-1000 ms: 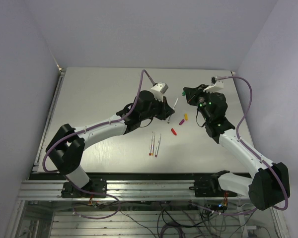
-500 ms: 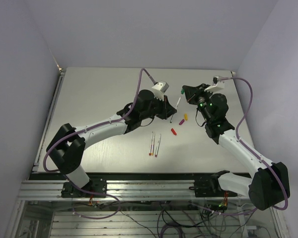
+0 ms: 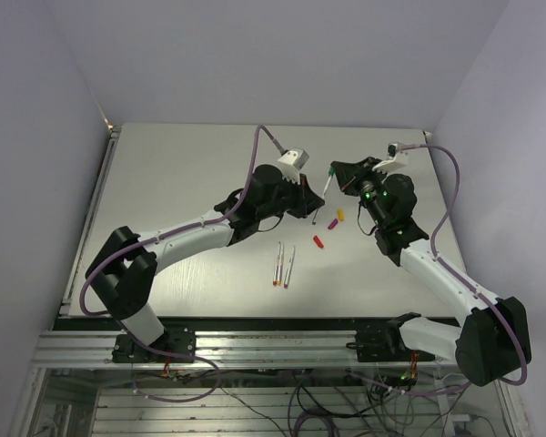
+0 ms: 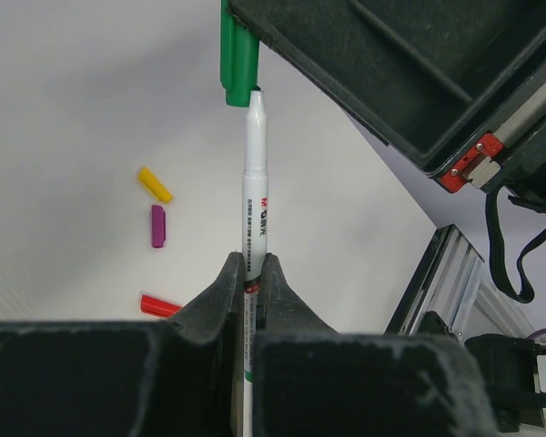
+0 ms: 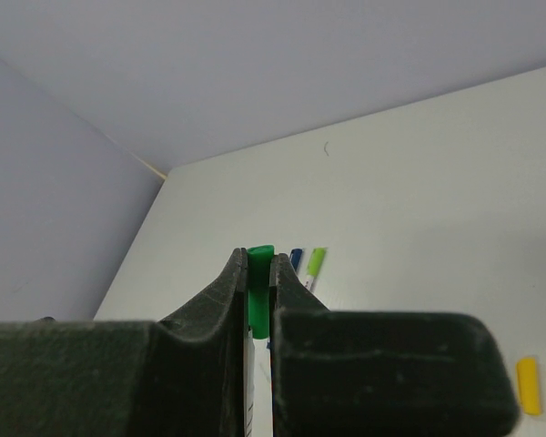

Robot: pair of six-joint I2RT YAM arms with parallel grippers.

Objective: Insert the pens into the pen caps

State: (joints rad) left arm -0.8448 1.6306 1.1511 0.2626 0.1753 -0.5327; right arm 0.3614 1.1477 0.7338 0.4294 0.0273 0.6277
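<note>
1. While the left pincer [image 4: 252, 273] is clamped on one white pen [image 4: 256, 182] held upright, the right pincer [image 5: 257, 273] is closed on one green cap [image 4: 238, 55]; the pen's tip sits right at that cap's lower end.
2. Three loose caps lie near each other on the table [image 3: 182, 173]: yellow cap [image 4: 154, 184], purple cap [image 4: 157, 226], red cap [image 4: 159, 306].
3. Three more pens [image 3: 278, 264] lie side by side nearer the arm bases.

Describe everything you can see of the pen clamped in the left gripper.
The pen is a slim white plastic stick with printed lettering along its barrel and a tapered white nose. The left gripper is shut on its lower barrel, so it juts straight out from the grip. Its nose meets the mouth of the green cap held by the right gripper; whether it has entered is unclear.
</note>
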